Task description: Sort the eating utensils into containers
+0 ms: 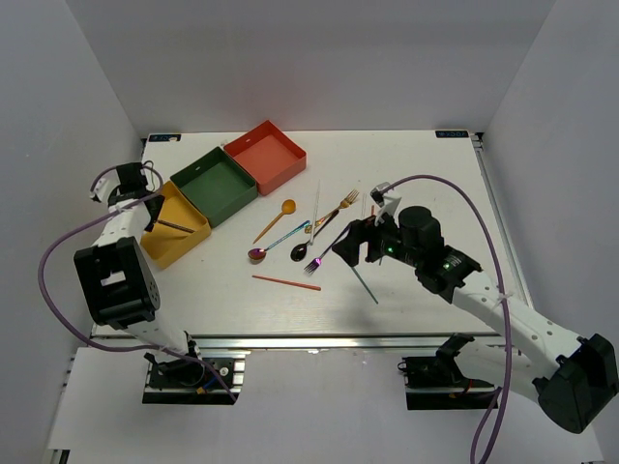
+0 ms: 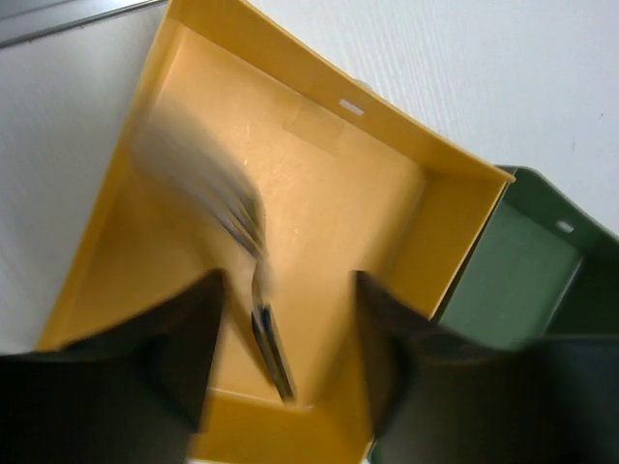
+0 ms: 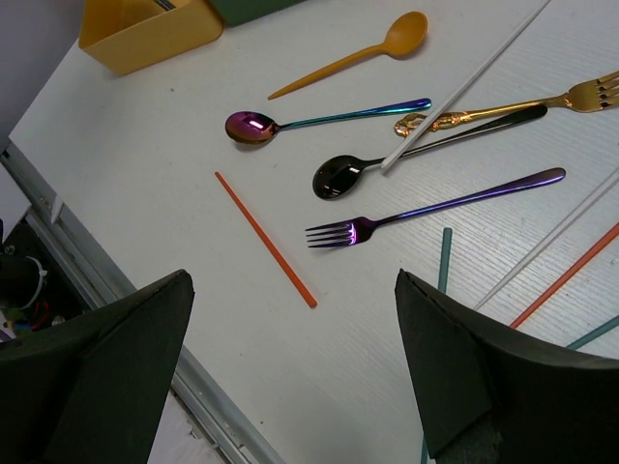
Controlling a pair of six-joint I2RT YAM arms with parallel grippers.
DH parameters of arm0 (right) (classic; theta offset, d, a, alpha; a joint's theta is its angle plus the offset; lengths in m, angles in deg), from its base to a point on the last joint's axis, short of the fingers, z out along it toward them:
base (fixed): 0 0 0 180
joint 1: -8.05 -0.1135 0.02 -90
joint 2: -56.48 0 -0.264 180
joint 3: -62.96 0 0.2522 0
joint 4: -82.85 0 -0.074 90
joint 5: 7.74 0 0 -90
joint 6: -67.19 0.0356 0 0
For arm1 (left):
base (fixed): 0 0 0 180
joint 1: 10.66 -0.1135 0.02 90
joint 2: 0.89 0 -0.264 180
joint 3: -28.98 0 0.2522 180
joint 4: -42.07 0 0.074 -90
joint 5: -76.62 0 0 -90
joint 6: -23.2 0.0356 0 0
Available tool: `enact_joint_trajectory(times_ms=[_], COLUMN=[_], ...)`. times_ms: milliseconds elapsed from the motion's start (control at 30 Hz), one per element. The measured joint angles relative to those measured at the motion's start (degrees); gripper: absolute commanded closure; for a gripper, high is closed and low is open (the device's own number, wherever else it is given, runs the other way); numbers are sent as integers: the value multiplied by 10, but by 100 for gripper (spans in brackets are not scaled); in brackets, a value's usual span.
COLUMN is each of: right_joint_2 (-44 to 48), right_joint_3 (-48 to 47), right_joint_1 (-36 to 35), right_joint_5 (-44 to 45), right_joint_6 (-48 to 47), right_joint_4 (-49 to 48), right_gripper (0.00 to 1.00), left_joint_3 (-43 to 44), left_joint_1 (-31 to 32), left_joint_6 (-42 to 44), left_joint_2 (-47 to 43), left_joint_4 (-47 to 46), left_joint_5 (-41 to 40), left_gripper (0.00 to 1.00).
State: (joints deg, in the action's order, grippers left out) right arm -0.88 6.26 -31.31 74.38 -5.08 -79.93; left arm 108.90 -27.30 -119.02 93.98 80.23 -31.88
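My left gripper [image 1: 153, 211] hangs open over the yellow box [image 1: 182, 249]. A dark fork [image 2: 253, 290] lies blurred inside that box [image 2: 319, 184], between my spread fingers and free of them. My right gripper [image 1: 356, 246] is open and empty above the table. Below it lie an iridescent fork [image 3: 435, 205] and a red chopstick [image 3: 263, 237]. Further off are a black spoon [image 3: 426, 150], an iridescent spoon [image 3: 319, 118], a gold spoon [image 3: 358, 53], a gold fork [image 3: 522, 104], a silver chopstick [image 3: 464, 87] and a teal chopstick [image 3: 443, 271].
The dark green box [image 1: 215, 186] and the red-orange box [image 1: 266, 155] stand in a diagonal row behind the yellow one. The green box [image 2: 503, 280] adjoins the yellow one's right side. The table's metal front rail [image 3: 116, 290] runs well in front of my right gripper.
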Motion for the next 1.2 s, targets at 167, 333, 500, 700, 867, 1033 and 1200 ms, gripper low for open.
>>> enact_joint_trajectory(times_ms=[167, 333, 500, 700, 867, 1033, 1200], right_joint_2=[-32, -123, -214, -337, -438, -488, -515], right_joint_3=[-1, -44, -103, -216, -317, -363, -401], right_joint_1=[0, 0, 0, 0, -14, -26, -42], right_joint_5=[-2, 33, 151, 245, 316, 350, 377], right_joint_6=[-1, 17, 78, 154, 200, 243, 271], right_joint_4=[-7, 10, 38, 103, 151, 185, 206], right_gripper=[11, 11, 11, 11, 17, 25, 31], left_joint_3=[-1, 4, -4, -102, -172, -234, -243], left_joint_1=[0, 0, 5, 104, 202, 219, 235], left_joint_6=[-4, 9, 49, 125, 194, 242, 257], left_joint_2=[-3, -18, -104, -323, -414, -474, -530], left_joint_4=[-10, -6, -3, -21, -10, 28, 33], left_joint_5=[1, 17, 54, 76, 94, 82, 69], left_gripper=[2, 2, 2, 2, 2, 2, 2])
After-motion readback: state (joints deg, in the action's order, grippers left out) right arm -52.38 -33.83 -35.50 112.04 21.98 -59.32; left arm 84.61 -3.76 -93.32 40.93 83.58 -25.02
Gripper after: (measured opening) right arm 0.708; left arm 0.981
